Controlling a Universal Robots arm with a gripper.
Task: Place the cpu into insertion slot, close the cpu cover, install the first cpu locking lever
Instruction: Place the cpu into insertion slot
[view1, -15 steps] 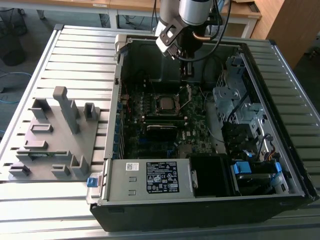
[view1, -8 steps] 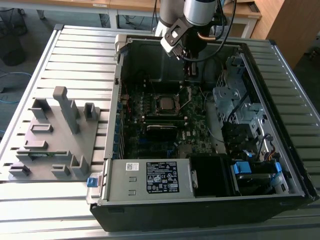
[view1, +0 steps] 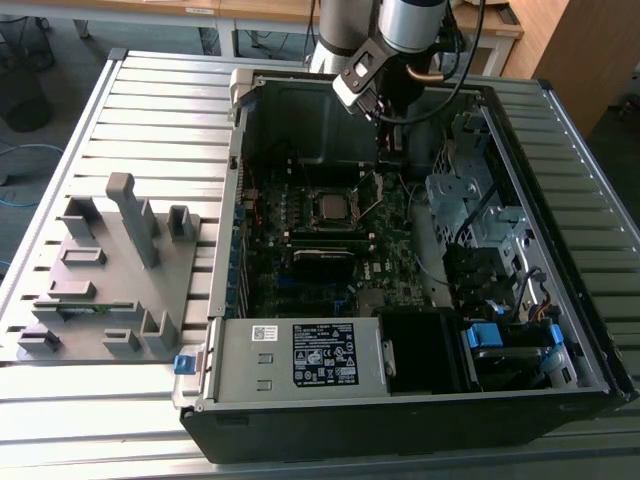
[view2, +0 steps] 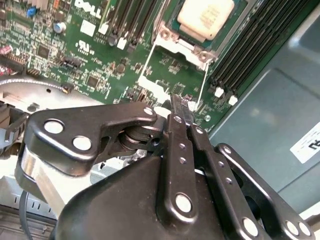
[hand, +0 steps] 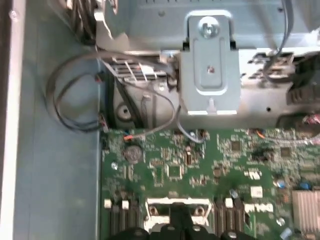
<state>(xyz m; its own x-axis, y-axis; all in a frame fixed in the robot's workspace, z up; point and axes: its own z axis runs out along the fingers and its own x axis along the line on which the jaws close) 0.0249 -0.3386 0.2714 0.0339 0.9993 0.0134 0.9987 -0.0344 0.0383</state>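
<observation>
hovering gripper: the black metal two-finger gripper (view2: 177, 107) hangs on the arm inside the open case; in the exterior view (view1: 390, 135) it sits toward the exterior view's right of the socket and farther back.
grip: its fingers (view2: 175, 150) are drawn together with no gap at the tips, and nothing shows clamped between them.
cpu: the small flat square chip with a pale metal top (view2: 206, 17) lies flat in the socket, ahead of the fingertips and apart from them, with a stretch of board between; it is also seen in the exterior view (view1: 333, 207).
insertion slot: the small square socket with a silvery rim (view1: 317, 208) sits mid-board with the chip inside it.
cpu cover: the thin silvery metal frame plate (view2: 184, 46) stands open, swung off the chip toward the gripper, its free edge by the fingertips.
motherboard: the green circuit board (view2: 100, 60) fills the floor of the case, and the gripper's tips are above it (hand: 180, 227).
memory slots: long narrow black slots (view2: 250, 55) run just beside the socket.
case: the dark grey open computer case (view1: 300, 420) rests on a slatted metal table (view1: 100, 420).
fixture: a grey plastic parts holder (view1: 110, 270) stands on the table at the exterior view's left, well apart from the gripper.
</observation>
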